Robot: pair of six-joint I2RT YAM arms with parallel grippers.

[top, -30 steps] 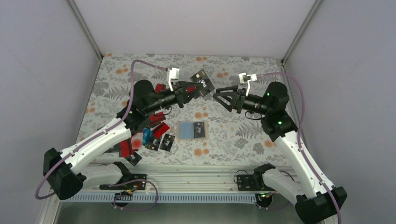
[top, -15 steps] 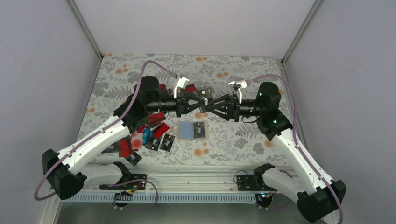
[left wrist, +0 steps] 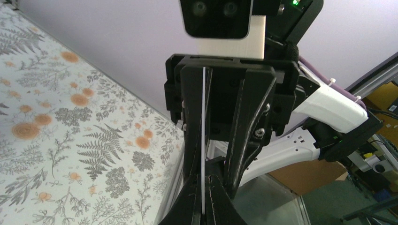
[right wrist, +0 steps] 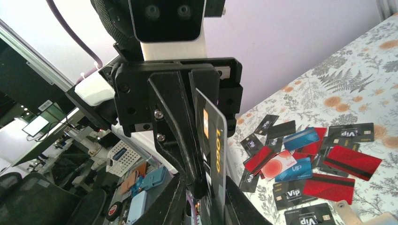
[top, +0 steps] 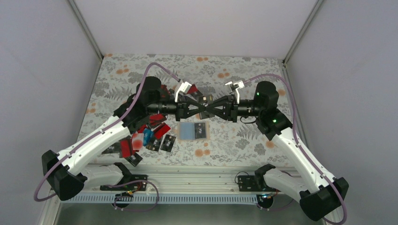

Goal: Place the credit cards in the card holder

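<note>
My left gripper (top: 201,107) (left wrist: 205,190) is shut on a black credit card (top: 205,101), held on edge high above the table; the card shows as a thin white line (left wrist: 203,140) in the left wrist view. My right gripper (top: 211,107) (right wrist: 204,197) faces it tip to tip, its fingers apart on either side of the same card (right wrist: 217,150), which carries gold "LOGO" lettering. The card holder (top: 194,131) lies open and grey-blue below them with a black card at its right end. Loose red, black and blue credit cards (top: 151,136) (right wrist: 305,154) lie left of it.
The floral table cloth (top: 234,136) covers the table. Grey walls close in the back and both sides. A metal rail (top: 197,176) runs along the near edge between the arm bases.
Both arms swung inward and met over the middle. The left gripper brought the black card down and toward the near edge. The right gripper moved left until its fingers straddled the card.
</note>
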